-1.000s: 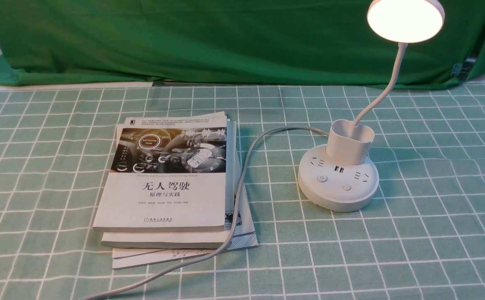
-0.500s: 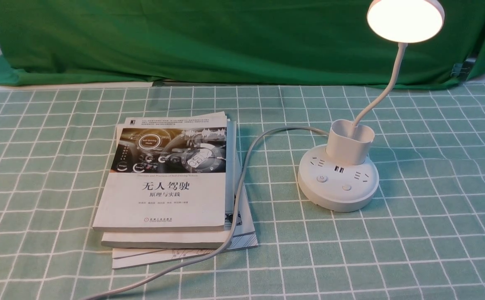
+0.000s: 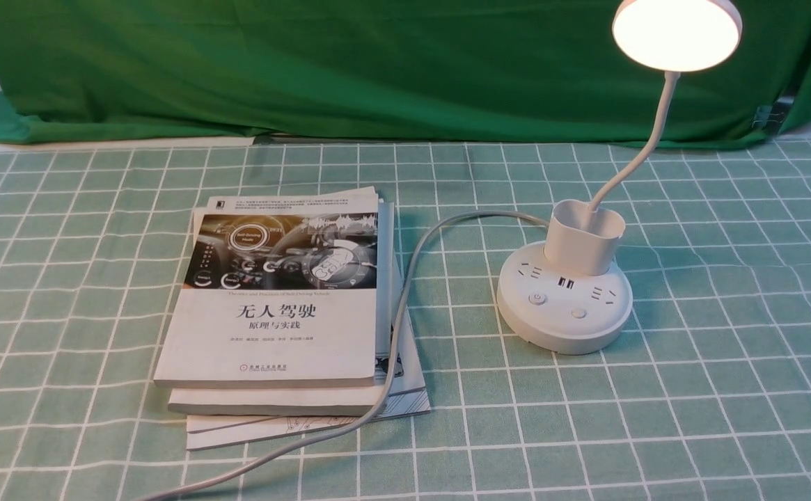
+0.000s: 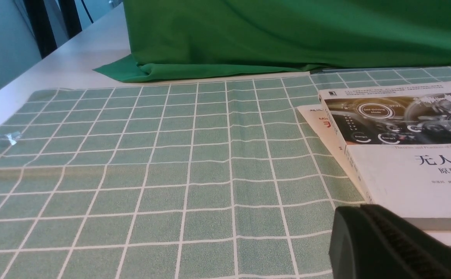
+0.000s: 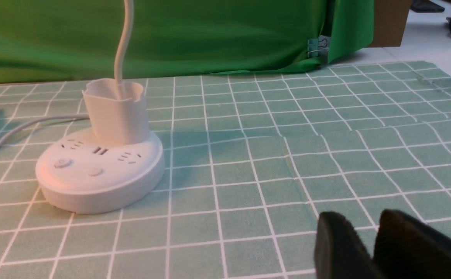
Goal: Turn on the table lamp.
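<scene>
The white table lamp point(image 3: 564, 309) stands right of centre on the checked cloth, and its round disc head point(image 3: 676, 31) glows warm at the top right. A thin neck rises from the cup-shaped holder point(image 3: 583, 236). Two buttons point(image 3: 536, 298) sit on the front of the round base, and the base point(image 5: 99, 174) also shows in the right wrist view. Neither gripper appears in the front view. My left gripper point(image 4: 360, 211) is shut, well short of the books. My right gripper point(image 5: 364, 217) hangs low over the cloth to the right of the lamp base, its tips slightly apart and empty.
A stack of books point(image 3: 280, 306) lies left of the lamp. The grey cord point(image 3: 405, 299) runs from the base, over the books' right edge, to the front of the table. A green drape point(image 3: 308, 62) closes off the back.
</scene>
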Controlling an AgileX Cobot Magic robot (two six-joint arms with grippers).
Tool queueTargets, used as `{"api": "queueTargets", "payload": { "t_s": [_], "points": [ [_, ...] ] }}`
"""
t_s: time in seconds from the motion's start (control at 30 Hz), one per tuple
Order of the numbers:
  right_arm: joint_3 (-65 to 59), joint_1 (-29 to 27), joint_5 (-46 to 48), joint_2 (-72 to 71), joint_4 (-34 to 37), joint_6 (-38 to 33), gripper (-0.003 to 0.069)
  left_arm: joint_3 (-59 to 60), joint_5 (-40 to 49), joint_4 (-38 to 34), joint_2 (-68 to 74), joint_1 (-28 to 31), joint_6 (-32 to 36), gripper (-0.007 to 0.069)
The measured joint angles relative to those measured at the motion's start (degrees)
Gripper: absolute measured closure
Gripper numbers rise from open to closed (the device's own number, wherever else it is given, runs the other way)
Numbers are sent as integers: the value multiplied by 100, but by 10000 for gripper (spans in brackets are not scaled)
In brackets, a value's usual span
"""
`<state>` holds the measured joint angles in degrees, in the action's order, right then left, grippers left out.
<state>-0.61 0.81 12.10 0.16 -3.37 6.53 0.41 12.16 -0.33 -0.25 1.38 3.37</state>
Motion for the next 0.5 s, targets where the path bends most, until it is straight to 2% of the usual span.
{"api": "queueTargets", "payload": {
  "t_s": [0.5],
  "points": [
    [0, 0, 0, 0, 5, 0, 421, 0, 0, 0, 0, 0, 0, 603]
  ]
}}
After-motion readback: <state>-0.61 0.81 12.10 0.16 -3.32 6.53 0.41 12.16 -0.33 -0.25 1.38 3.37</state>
